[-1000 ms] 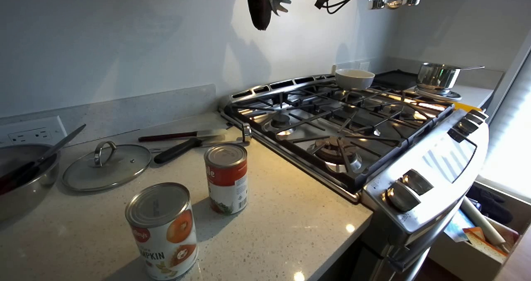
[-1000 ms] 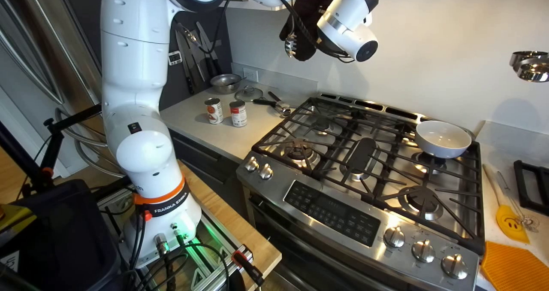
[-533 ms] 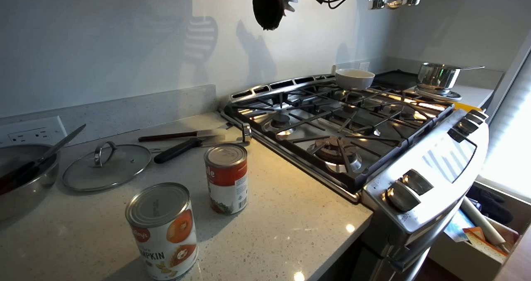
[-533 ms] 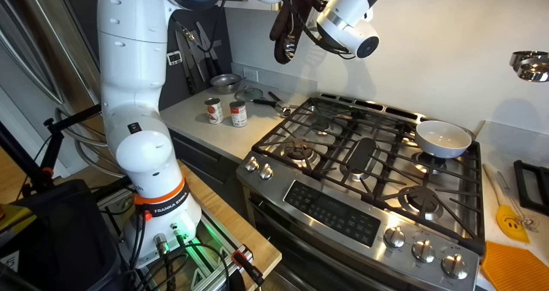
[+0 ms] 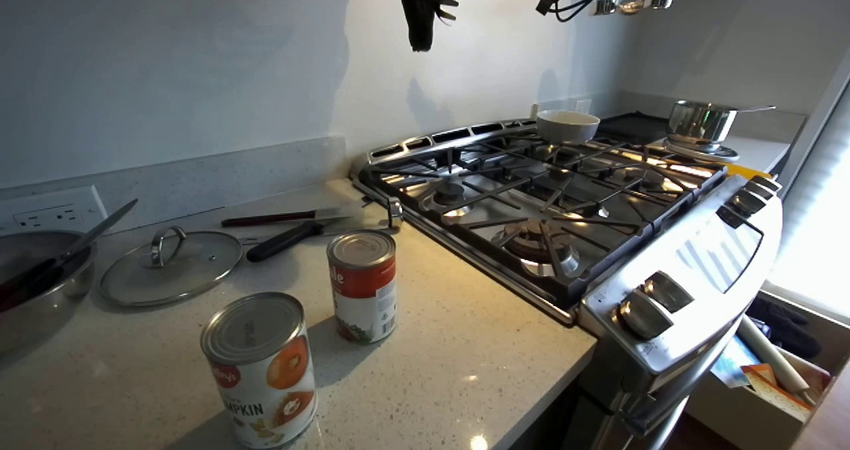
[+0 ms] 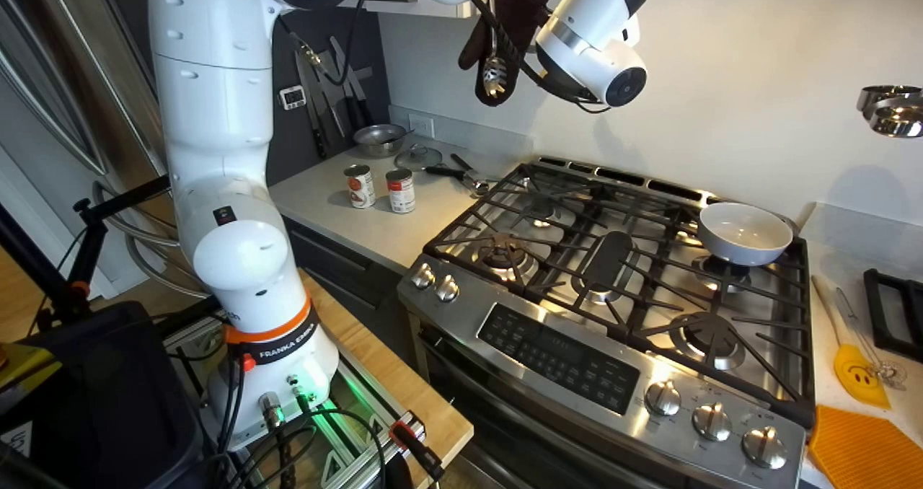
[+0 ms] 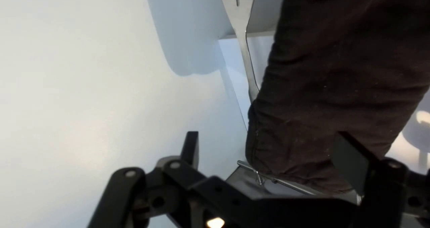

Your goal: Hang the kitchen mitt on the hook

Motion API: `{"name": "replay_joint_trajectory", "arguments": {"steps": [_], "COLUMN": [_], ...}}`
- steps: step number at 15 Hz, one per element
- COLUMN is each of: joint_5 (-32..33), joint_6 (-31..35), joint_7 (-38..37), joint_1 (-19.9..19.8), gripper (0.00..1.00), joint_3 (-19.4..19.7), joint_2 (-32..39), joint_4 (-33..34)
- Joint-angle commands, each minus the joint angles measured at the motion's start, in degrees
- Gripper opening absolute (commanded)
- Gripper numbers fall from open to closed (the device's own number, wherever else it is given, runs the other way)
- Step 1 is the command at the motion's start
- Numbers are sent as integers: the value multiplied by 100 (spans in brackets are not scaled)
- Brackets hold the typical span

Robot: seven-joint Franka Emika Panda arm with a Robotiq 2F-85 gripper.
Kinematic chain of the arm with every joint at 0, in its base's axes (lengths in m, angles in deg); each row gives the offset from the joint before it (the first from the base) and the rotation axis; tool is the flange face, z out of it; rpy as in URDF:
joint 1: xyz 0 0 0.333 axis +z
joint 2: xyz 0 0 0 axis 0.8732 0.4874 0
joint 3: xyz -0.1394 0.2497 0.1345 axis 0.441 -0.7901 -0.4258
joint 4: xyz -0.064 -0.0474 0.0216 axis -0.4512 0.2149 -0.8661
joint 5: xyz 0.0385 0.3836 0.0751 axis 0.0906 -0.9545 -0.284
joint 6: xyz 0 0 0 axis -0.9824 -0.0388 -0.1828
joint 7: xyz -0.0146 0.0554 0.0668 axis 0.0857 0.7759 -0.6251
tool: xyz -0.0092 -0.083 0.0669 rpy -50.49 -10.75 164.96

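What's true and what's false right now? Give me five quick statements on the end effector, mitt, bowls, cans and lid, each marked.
1. The end effector is open. True.
2. The white bowl stands on the stove. True.
3. The mitt lies on the stove. False: it is up in the air, higher than the stove.
4. Both cans stand upright on the counter. True.
5. The glass lid covers the metal bowl. False: it lies on the counter beside that bowl.

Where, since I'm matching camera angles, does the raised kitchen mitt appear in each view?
In an exterior view: kitchen mitt at top centre, cut off.
In an exterior view: kitchen mitt just right of top centre.
Wrist view: kitchen mitt across much of the right side.
Shared landmark: white bowl, in both exterior views.
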Motion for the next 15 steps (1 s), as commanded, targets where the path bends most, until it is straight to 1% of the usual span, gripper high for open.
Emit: {"name": "replay_joint_trajectory", "arguments": {"steps": [1,5,9,10,11,15], "joint_5": [611,1574,2600,2828,3037,3724], "joint_6": [478,936,800,664,532,536], "joint_7": [-149,-783,-1600,-1746,-1903,-2489], "joint_1": [36,35,-30,-53,-72,-102], "gripper": [100,100,100,100,100,100], "joint_3": [107,128,114,116,120,117], "joint_2": [-534,-974,-1347,-1443,-1550,-2057], "joint_4": [-558,-889,-1093,-1134,-1182,-1435]}}
